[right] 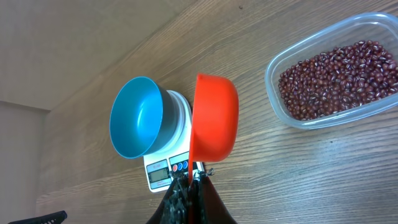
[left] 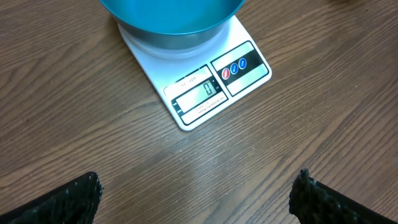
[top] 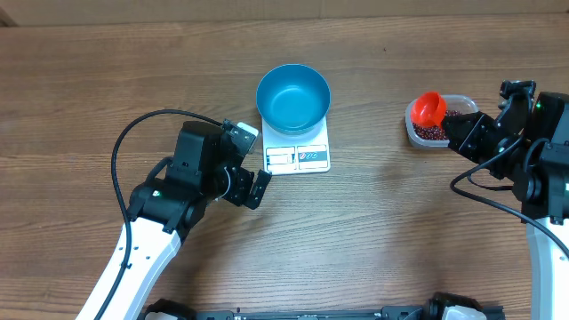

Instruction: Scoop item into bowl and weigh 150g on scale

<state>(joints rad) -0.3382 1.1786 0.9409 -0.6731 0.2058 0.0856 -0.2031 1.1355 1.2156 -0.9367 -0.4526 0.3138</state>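
The wooden table (top: 373, 231) fills the overhead view. The left arm (top: 147, 222) comes in from 7 o'clock and bends at the elbow. Its black wrist points toward 3 o'clock, at the scale's near corner. A black cable (top: 133, 133) loops over it. The left gripper (left: 196, 202) hangs above bare wood just short of the scale, fingers spread wide with nothing between them.

The right arm (top: 542, 178) rises along the 3 o'clock edge and folds its forearm toward 10 o'clock. The right gripper (right: 193, 193) is pinched tight on the thin handle of an orange-red scoop (right: 214, 118).

The white scale (top: 298, 158) lies just 12 o'clock of the table's centre, its display (left: 208, 90) reading zero. The blue bowl (top: 293, 96) sits on the scale's 12 o'clock half, its inside plain blue.

A clear plastic tub (top: 467, 102) stands well apart at 2 o'clock. The scoop is over the tub's 9 o'clock end, its opening facing up; whether it touches the rim I cannot tell. The dark red-brown beans (right: 339, 78) lie heaped in the tub.
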